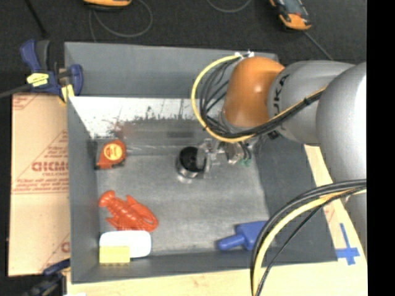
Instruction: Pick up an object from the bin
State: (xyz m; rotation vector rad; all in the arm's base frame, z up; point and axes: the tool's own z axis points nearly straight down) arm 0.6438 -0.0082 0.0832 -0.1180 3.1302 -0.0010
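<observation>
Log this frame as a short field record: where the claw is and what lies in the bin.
container: grey metal bin
claw: low near mid-bin, right beside a dark round object
back left: orange tape measure
front left: red toy lobster; white and yellow block
front right: blue object

The arm (321, 103) hides the bin's (80, 165) right side. The blue thing (236, 240) runs under a cable (266, 234) (its right end is covered). The dark round thing (188, 162) beside the gripper (216, 156) is too small to identify.
</observation>
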